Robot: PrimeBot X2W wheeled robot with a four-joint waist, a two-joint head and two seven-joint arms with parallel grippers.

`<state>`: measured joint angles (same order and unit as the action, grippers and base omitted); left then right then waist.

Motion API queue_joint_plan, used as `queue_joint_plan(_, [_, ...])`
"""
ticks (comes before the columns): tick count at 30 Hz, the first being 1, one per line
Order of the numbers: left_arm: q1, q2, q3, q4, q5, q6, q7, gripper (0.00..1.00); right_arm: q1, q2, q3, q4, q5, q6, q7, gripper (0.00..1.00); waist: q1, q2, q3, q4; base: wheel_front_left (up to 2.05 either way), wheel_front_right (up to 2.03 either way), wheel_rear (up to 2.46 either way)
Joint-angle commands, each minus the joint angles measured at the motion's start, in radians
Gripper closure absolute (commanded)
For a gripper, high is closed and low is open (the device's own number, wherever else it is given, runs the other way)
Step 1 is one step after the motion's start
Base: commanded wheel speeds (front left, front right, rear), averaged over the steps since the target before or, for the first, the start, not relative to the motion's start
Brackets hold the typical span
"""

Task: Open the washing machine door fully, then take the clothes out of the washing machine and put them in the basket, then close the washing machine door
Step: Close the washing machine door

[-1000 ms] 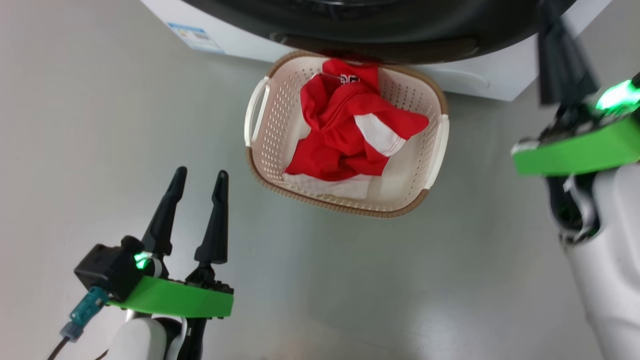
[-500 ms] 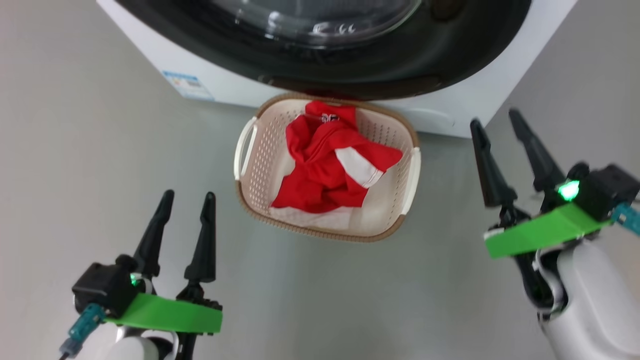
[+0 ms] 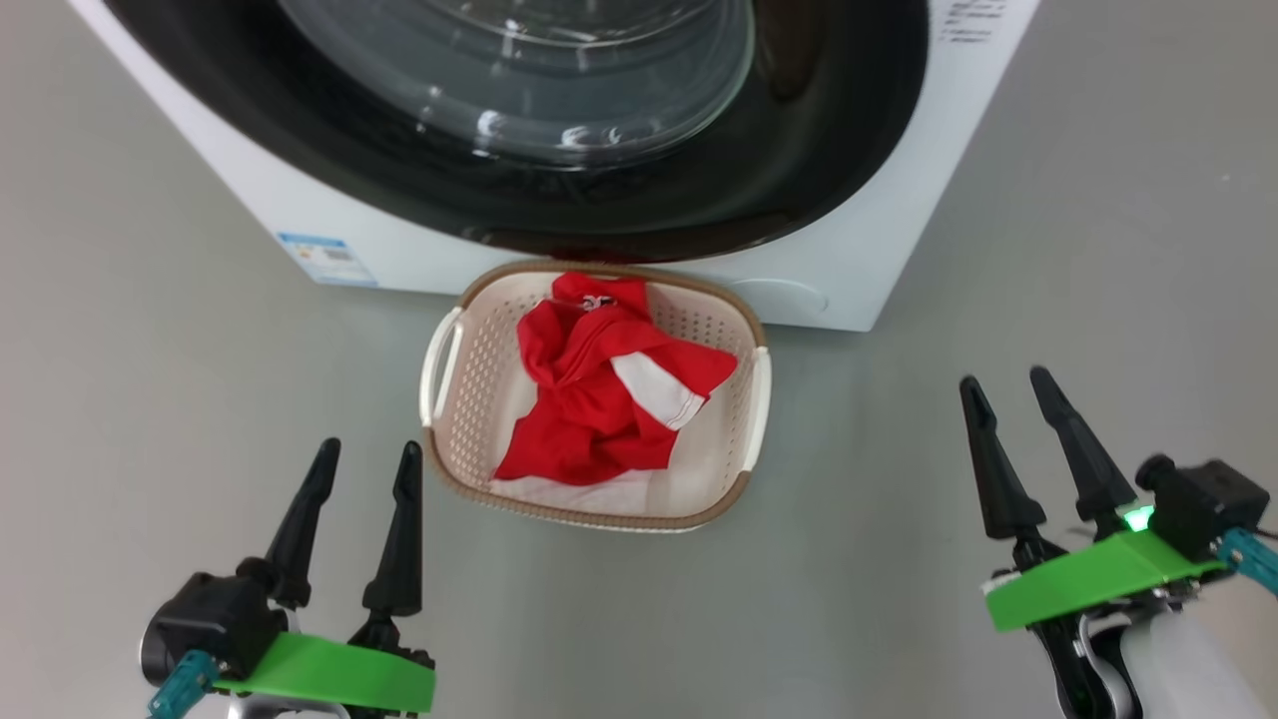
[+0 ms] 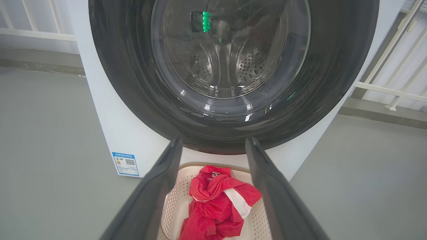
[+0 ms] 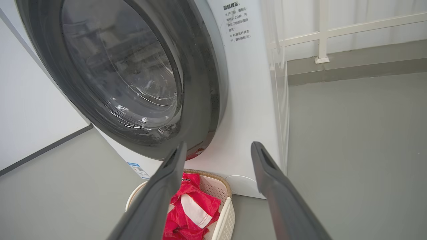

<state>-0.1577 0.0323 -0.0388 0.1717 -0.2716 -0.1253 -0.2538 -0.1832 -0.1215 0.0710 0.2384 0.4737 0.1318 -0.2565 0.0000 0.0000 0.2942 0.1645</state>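
The washing machine (image 3: 879,250) stands at the top of the head view, and the washing machine door (image 3: 799,150) lies flat against its front, black rim around the glass bowl. Right below it on the floor sits the basket (image 3: 469,389), holding the red and white clothes (image 3: 589,409). My left gripper (image 3: 369,447) is open and empty at the lower left, short of the basket. Open and empty too, my right gripper (image 3: 1003,379) hovers at the lower right. The left wrist view looks between open fingers (image 4: 160,186) at the door (image 4: 133,83) and the clothes (image 4: 213,203).
Grey floor lies all around the basket. A blue label sticker (image 3: 327,258) marks the machine's lower left front, a round white cover (image 3: 789,297) its lower right. White railings (image 5: 322,33) stand behind the machine's right side, a pale wall (image 5: 30,110) at its left.
The head camera has tilted up, so the machine and basket show lower and smaller. My right gripper has come down from beside the door to the lower right and has opened.
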Motion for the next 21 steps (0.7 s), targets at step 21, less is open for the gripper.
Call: queue_joint_plan(21, [0.101,0.019,0.054,-0.018,0.007,-0.005,-0.008,0.0,0.176,0.021,-0.07,-0.046,-0.032,-0.001,-0.005,0.0,0.0,0.0,-0.104,-0.111,0.0,0.0,0.0])
